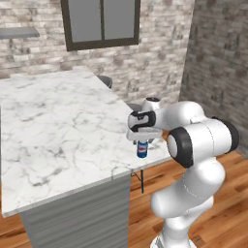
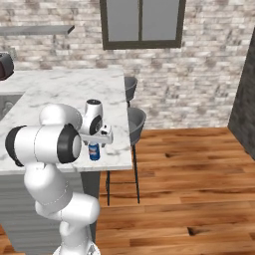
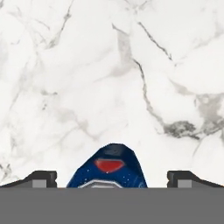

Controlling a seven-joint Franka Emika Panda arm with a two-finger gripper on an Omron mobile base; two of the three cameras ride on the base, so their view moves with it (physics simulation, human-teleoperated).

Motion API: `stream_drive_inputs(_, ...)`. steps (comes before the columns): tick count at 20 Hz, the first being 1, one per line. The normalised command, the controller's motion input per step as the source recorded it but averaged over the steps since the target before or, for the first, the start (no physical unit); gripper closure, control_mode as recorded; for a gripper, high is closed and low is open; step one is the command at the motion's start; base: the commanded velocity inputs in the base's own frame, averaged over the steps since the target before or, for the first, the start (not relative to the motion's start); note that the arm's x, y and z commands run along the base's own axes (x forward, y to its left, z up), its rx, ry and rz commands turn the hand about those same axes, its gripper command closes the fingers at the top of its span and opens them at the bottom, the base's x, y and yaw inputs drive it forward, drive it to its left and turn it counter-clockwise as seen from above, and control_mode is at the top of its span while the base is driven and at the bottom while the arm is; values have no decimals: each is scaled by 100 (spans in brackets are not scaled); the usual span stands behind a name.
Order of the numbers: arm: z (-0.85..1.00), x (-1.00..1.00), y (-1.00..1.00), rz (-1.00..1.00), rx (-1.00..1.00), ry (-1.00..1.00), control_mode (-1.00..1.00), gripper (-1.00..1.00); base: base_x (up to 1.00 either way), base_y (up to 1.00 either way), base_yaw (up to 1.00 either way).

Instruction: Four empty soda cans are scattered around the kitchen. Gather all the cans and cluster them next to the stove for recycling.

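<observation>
One blue soda can (image 1: 142, 149) with a red mark stands upright on the white marble counter (image 1: 58, 126), close to its near right corner. My gripper (image 1: 141, 141) hangs straight down over it, open, its fingers lowered on either side of the can's top. In the hand view the can (image 3: 109, 168) sits midway between the two fingertips (image 3: 41, 178), with a gap on each side. From the right base view the can (image 2: 94, 152) stands under the gripper (image 2: 94, 144) near the counter's edge. The stove is out of view.
Two grey bar stools (image 2: 137, 119) stand against the counter's right side over a wooden floor (image 2: 189, 189). A dark appliance (image 2: 4, 64) sits at the counter's far left. A brick wall with a window (image 1: 100, 22) closes the back.
</observation>
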Motion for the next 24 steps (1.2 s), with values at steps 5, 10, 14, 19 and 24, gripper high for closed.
stream_drive_inputs(5,-19,7,11,0,0,0,-100,-100,0,0,0)
stream_drive_inputs(10,-16,1,3,0,0,0,-100,-100,0,0,0)
stream_drive_inputs(14,-12,-2,0,0,0,0,-100,100,0,0,0)
stream_drive_inputs(19,-3,-26,0,0,0,-2,-100,100,0,0,0)
stream_drive_inputs(24,20,-42,0,0,0,-8,-100,100,0,0,0)
